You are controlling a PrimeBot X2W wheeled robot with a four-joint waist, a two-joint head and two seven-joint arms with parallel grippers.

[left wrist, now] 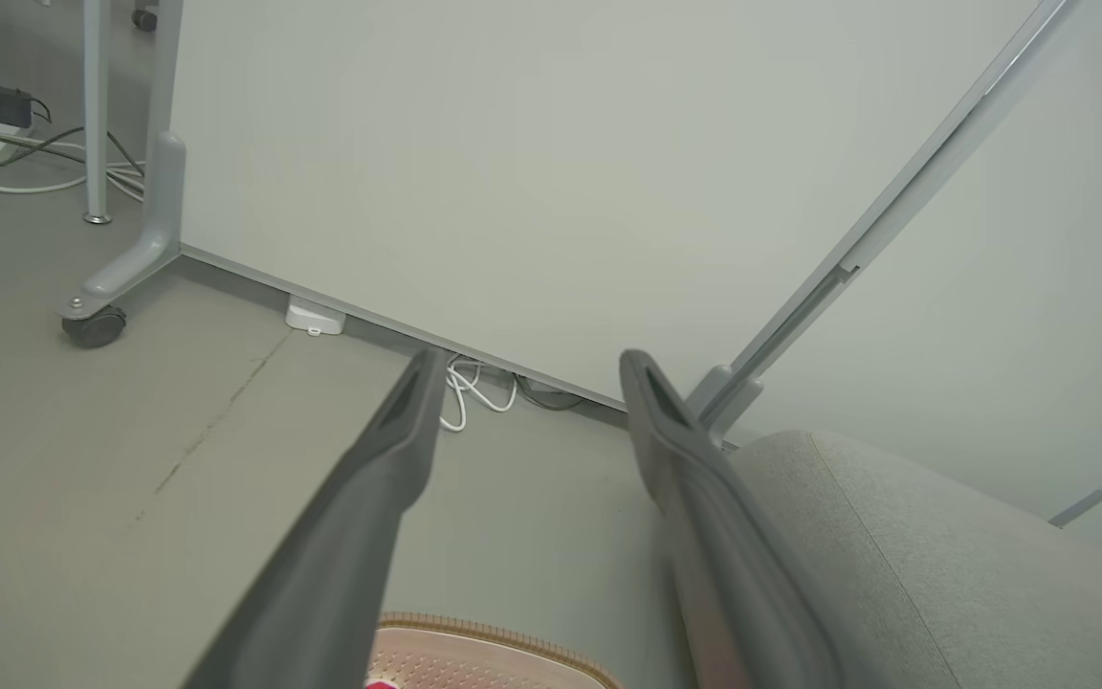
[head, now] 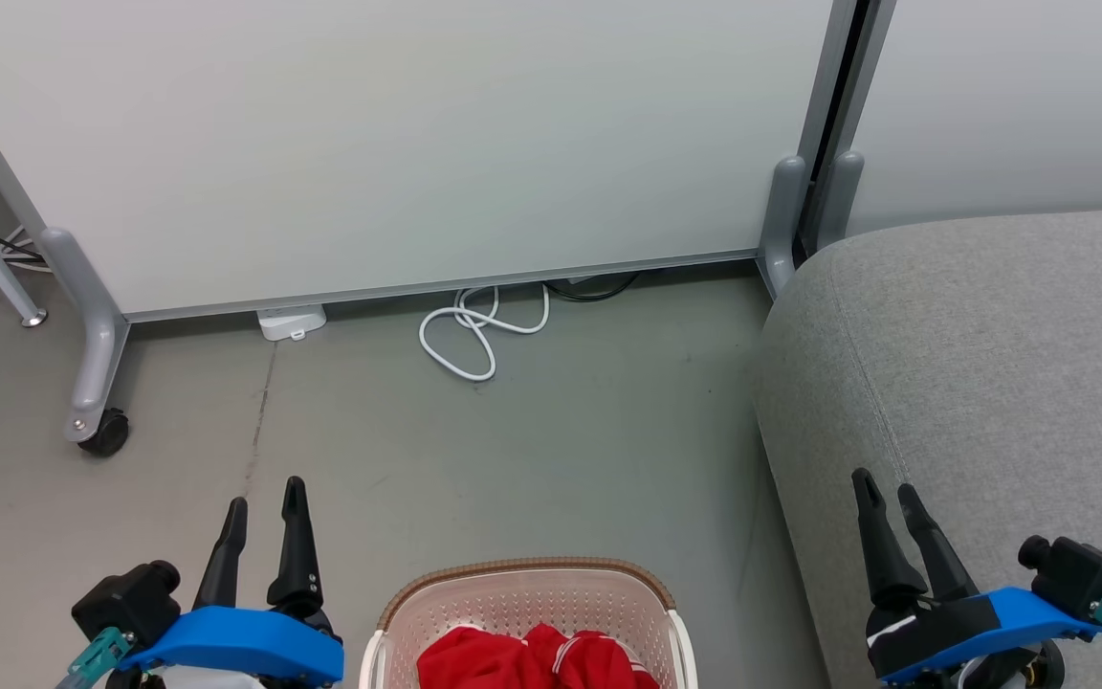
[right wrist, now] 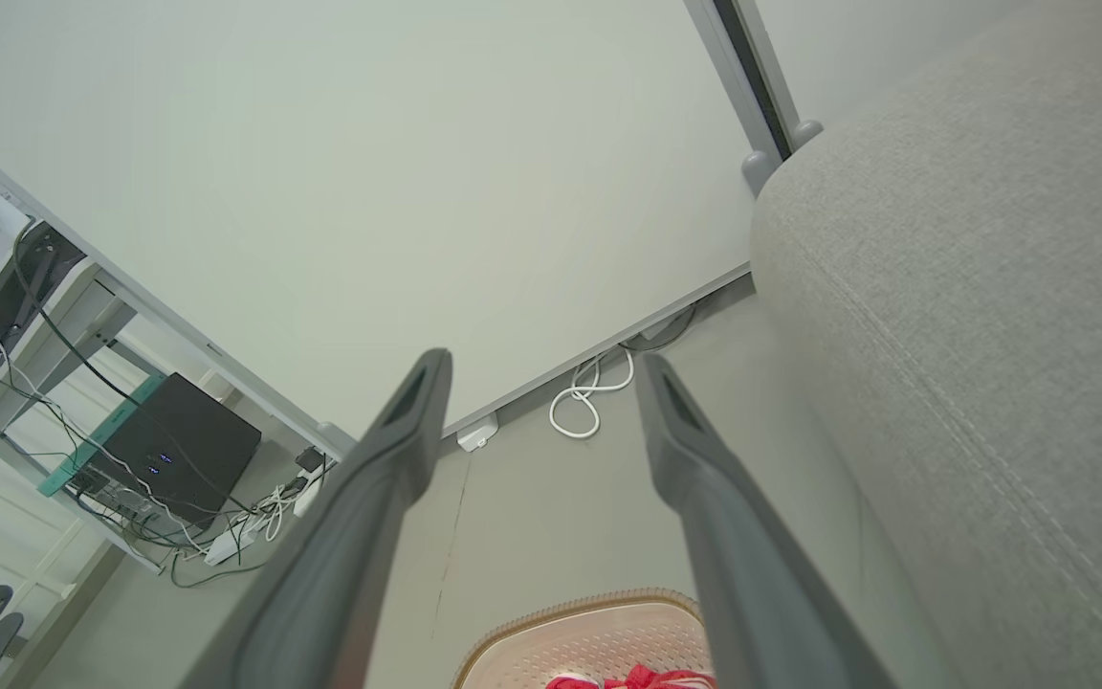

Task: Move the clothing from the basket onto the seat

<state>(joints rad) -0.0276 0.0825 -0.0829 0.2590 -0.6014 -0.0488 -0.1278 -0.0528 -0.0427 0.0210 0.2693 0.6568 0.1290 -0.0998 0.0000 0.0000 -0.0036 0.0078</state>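
Grippers first: our left gripper (head: 267, 493) sits at the lower left of the head view. Its two dark fingers are spread with nothing between them, over the floor (head: 561, 450) just left of the basket (head: 527, 566). Our right gripper (head: 884, 483) is at the lower right, fingers parted too and holding nothing. It shows against the grey fabric of the seat (head: 991, 383) near its left edge.

Between the two stands the basket, cream with perforated walls and a brown woven-look rim. It's on the floor, near the seat's left side. Inside it lies the clothing (head: 532, 660), a bright red heap with thin white stripes, sitting low below the rim. The bottom edge of the head view cuts it off.

Counting up, we've got two grippers, one basket and one seat. We honestly can't tell if the red heap is one garment or several.

Farther out there's one white cable (head: 474, 330) looped on the floor at the foot of a pale partition panel (head: 417, 144). One small white box (head: 291, 322) sits against the panel's bottom edge, and one black caster (head: 106, 433) sits under its grey foot on the left.
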